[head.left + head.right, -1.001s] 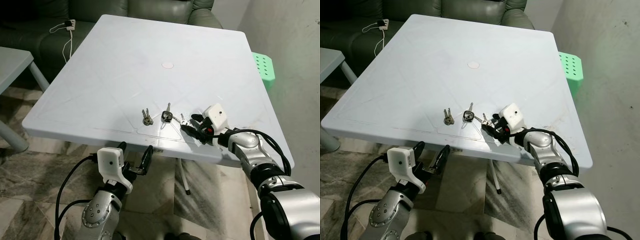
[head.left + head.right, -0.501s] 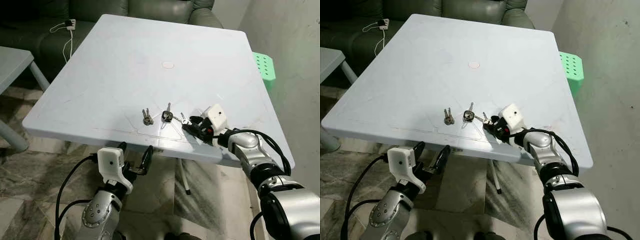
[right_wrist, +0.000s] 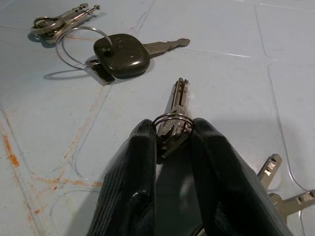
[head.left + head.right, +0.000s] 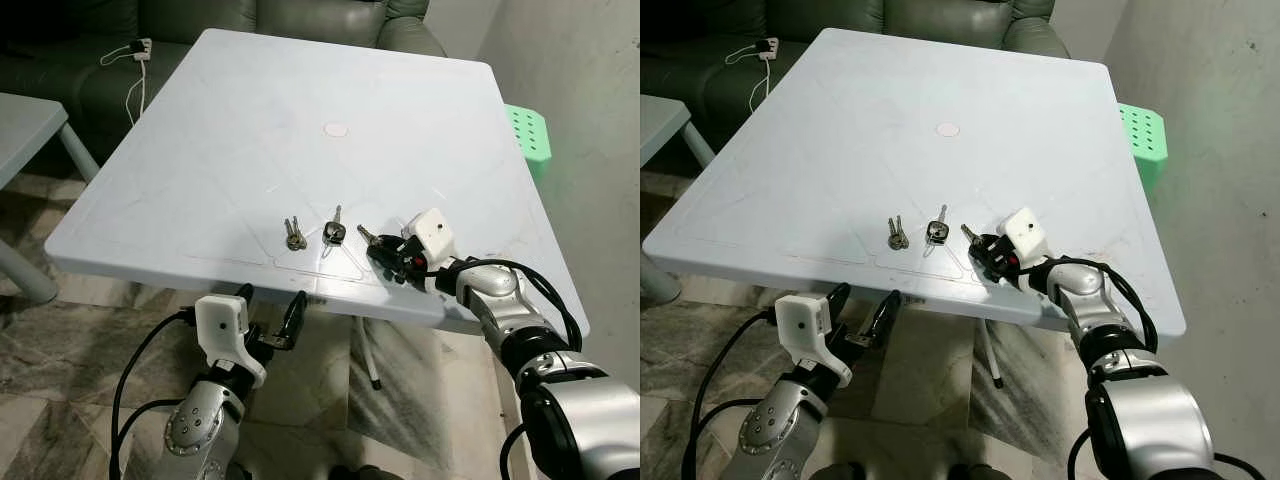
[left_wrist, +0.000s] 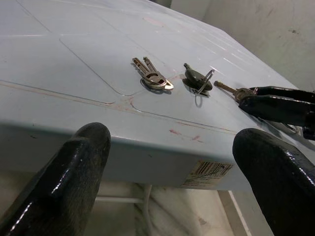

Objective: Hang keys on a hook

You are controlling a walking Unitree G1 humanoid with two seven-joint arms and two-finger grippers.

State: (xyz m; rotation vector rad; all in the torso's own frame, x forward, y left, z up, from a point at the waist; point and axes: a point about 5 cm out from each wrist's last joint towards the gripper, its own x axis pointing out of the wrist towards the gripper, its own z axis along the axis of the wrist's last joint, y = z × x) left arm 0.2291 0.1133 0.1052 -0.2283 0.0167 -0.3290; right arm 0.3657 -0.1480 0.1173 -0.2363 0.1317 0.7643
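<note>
- R gripper (image 3: 170,142) sits low over the pale blue counter (image 4: 300,120), near its front edge, towards the right side; fingers (image 3: 132,172) pinched together on a small bunch of silver keys (image 3: 174,125), ring and heads between the tips, blades poking out ahead.
- Held keys look just off the counter or barely on it; can't tell which. In the left eye view the bunch (image 4: 366,236) sits at the tip of the gripper (image 4: 385,255).
- Next bunch over, to the robot's left: black-headed key (image 4: 334,232) w/ a big wire ring, lying flat on the counter, apart from the held bunch.
- Further left again: pair of silver keys on a ring (image 4: 294,235), flat, near the black-headed one but not touching.
- More key blades (image 3: 283,191) of the held bunch lie on the counter beside the R gripper, seen from the right wrist.
- L gripper (image 4: 268,315) hangs just off the counter's front edge, on the keys' side, fingers (image 5: 74,172) wide apart, nothing between them.
- White round spot (image 4: 336,129) mid-counter, well away from the keys.
- Dark green sofa (image 4: 300,20) behind the counter; white charger w/ cable (image 4: 138,50) on its seat at far left.
- Green plastic stool (image 4: 528,135) at the counter's right side, by the wall.
- Marble-patterned floor (image 4: 60,350) below.
</note>
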